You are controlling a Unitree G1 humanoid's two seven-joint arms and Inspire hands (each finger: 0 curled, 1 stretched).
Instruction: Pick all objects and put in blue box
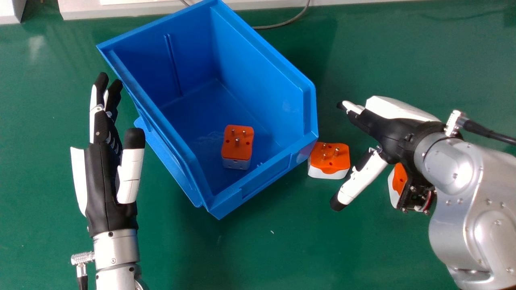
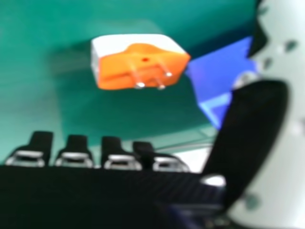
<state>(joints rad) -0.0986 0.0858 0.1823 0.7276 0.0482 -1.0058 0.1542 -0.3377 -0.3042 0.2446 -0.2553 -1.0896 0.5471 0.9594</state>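
The right hand point(image 1: 393, 131) is open above the table, its thumb pointing toward an orange and white adapter point(image 1: 329, 158) beside the blue box point(image 1: 258, 187). Partly under that hand lies another orange and white adapter point(image 1: 397, 183). Inside the box, a third adapter point(image 1: 238, 143) rests with its pins up. The left hand point(image 1: 107, 173) is open along the box's left side, holding nothing. In the right hand view, the right hand point(image 2: 259, 129) has nothing in its grasp; an adapter point(image 2: 143, 62) lies apart from it, near part of the blue box point(image 2: 219, 71).
A grey cable point(image 1: 284, 23) runs behind the box. White objects point(image 1: 80, 9) stand along the table's far edge. Green table surface point(image 1: 274, 249) extends in front of the box.
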